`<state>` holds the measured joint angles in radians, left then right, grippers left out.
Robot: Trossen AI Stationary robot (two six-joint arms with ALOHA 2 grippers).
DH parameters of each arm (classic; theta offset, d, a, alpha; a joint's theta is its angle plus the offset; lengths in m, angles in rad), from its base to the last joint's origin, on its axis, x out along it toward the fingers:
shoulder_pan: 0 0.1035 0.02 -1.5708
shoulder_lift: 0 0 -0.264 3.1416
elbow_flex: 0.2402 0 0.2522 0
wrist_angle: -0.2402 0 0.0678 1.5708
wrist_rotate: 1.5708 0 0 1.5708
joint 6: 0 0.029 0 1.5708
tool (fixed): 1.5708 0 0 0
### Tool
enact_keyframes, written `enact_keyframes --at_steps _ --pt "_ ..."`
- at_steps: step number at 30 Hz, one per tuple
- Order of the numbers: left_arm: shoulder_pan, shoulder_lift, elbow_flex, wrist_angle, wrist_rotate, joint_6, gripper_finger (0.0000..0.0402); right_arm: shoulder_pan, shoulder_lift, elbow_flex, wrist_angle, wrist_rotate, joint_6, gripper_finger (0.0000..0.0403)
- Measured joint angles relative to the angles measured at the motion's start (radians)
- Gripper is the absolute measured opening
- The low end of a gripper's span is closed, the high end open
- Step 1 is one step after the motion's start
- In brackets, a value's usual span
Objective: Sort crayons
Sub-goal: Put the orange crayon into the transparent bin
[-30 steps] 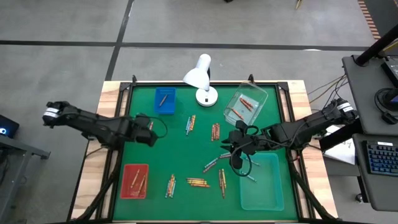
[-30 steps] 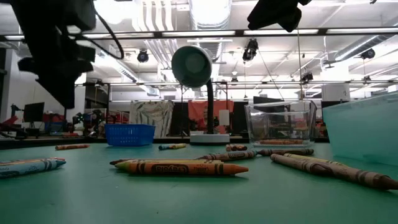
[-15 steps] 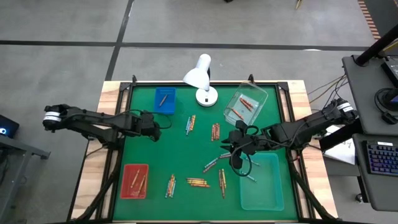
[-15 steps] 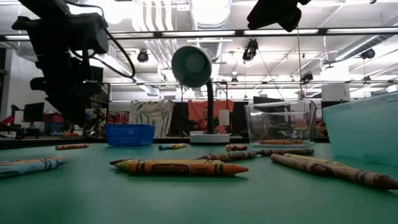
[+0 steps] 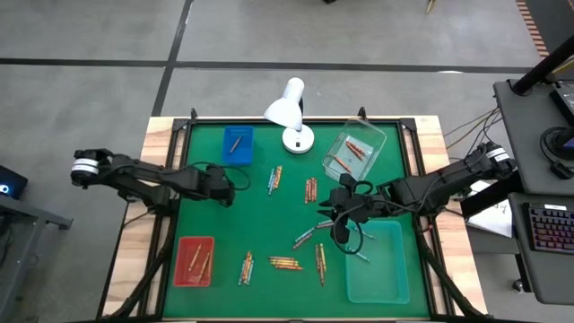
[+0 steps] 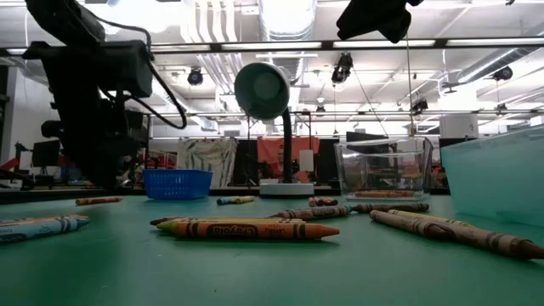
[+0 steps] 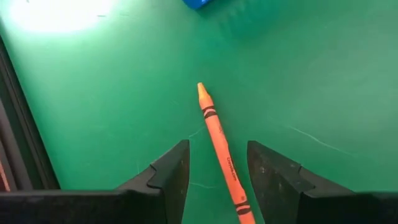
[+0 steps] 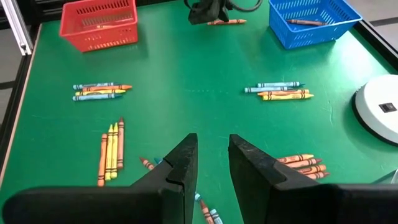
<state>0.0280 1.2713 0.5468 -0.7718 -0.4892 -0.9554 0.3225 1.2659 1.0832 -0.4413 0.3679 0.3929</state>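
Note:
An orange crayon point(image 7: 214, 127) lies flat on the green mat point(image 5: 260, 215) near the table's left side; it also shows in the low view as a crayon point(image 6: 98, 201) and in the right wrist view as a crayon point(image 8: 227, 22). My left gripper point(image 7: 217, 148) hangs just over it, open, one finger on each side and neither touching. That left gripper point(image 5: 224, 187) stands in front of the blue tray. My right gripper point(image 8: 213, 146) waits open, high over the mat's middle right point(image 5: 334, 208), holding nothing. More crayons lie in small groups point(image 5: 285, 263).
A blue tray point(image 5: 238, 144) holds one crayon at the far left; a red tray point(image 5: 195, 260) with crayons stands near left. A clear tub point(image 5: 354, 154) with red crayons and a white lamp point(image 5: 291, 112) stand at the back. A pale teal bin point(image 5: 377, 262) stands near right.
My left gripper has come down toward the mat and a little toward the table's right, ending low over the orange crayon. The crayon has stayed where it lay. My right arm has kept still.

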Motion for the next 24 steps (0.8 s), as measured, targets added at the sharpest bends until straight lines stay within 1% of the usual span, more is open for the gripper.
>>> enact_keyframes --at_steps 7,11,14,22,24 --pt "0.0 0.104 0.0 0.043 0.0 0.0 0.0143 0.0 0.0 0.0 0.005 0.0 0.0 0.0082" --pt "-0.002 0.151 0.005 0.049 -0.011 -0.005 0.013 0.0 0.0 0.0 0.006 0.0 0.0 0.0082" --pt "-0.002 0.168 0.006 0.055 -0.011 -0.016 0.0106 0.0 0.0 0.0 0.006 0.0 0.0 0.0082" --pt "-0.001 0.157 0.003 0.068 -0.001 -0.032 0.0013 0.0 0.0 0.0 0.005 0.0 0.0 0.0082" --pt "-0.001 0.151 0.002 0.069 -0.002 -0.034 0.0006 0.0 0.0 0.0 0.006 0.0 0.0 0.0082"
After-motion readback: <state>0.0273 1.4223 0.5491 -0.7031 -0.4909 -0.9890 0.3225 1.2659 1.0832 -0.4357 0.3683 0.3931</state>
